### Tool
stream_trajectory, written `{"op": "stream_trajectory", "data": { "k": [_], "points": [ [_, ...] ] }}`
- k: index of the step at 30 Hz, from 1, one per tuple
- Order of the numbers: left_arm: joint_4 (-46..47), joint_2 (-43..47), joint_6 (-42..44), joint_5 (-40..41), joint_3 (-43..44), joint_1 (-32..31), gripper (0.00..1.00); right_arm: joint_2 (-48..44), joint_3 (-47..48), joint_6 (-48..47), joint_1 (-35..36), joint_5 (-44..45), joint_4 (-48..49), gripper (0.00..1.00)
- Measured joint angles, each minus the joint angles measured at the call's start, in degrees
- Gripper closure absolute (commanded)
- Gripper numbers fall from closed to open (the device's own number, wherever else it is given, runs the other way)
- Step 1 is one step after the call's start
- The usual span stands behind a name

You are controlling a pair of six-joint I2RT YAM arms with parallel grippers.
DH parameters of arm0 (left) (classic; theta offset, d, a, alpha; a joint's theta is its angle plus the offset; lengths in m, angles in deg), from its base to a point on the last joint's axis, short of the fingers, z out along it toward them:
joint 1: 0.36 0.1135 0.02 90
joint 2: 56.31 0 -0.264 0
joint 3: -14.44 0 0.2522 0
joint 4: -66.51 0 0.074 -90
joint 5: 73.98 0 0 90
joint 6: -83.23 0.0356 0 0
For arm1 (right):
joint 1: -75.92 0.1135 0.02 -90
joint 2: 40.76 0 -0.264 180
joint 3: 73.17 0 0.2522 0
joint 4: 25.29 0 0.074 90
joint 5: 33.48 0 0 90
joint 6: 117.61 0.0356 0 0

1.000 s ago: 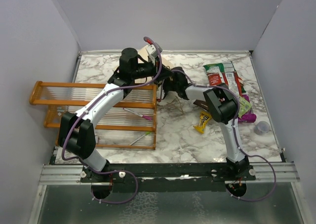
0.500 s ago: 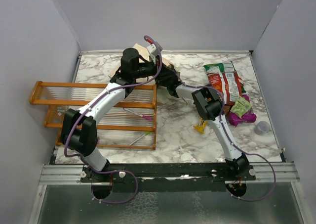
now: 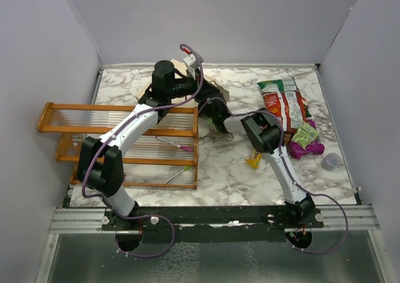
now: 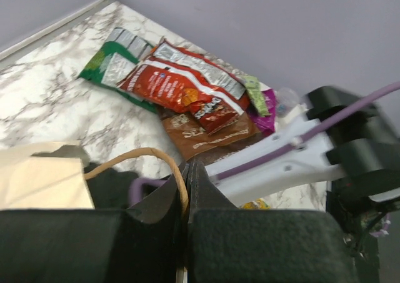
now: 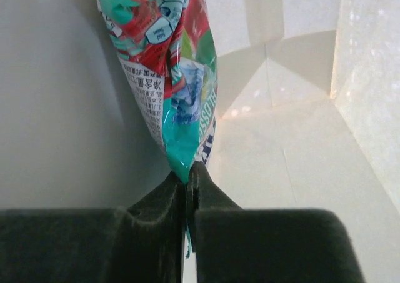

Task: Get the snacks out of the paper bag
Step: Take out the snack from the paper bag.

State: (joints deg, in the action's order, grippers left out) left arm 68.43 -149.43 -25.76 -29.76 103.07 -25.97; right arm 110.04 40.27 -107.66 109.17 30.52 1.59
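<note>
The right gripper (image 5: 186, 175) is inside the bag (image 5: 294, 145), clenched on the lower edge of a teal packet (image 5: 169, 58); the left gripper (image 4: 187, 173) pinches the bag's twine handle (image 4: 140, 150); other snacks (image 4: 181, 86) lie nearby on the surface (image 4: 50, 102)

Marble table (image 3: 219, 170), plain grey walls (image 3: 206, 20)

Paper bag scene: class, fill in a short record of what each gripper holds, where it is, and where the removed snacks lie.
left gripper: shut on the twine handle of the bag
right gripper: inside the bag, shut on a teal packet
snacks out: a pile on the far right of the table, red bags on top
stray: yellow packet beside the right arm
</note>
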Motion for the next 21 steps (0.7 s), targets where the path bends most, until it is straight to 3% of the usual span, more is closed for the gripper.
{"op": "stream_trajectory", "data": {
  "k": [4, 11, 21],
  "points": [
    [-1.3, 0.0, 0.6, 2.6, 0.0, 1.3, 1.00, -10.8, -15.5, 4.2, -0.4, 2.6, 2.6, 0.99],
    [-3.5, 0.0, 1.8, 5.6, 0.0, 2.7, 1.00, -25.0, -31.0, 8.6, -0.6, 5.1, 5.7, 0.99],
    [-5.0, 0.3, 2.4, 6.6, 0.2, 2.7, 1.00, -35.8, -50.1, 15.1, -0.7, 7.8, 6.8, 0.99]
  ]
}}
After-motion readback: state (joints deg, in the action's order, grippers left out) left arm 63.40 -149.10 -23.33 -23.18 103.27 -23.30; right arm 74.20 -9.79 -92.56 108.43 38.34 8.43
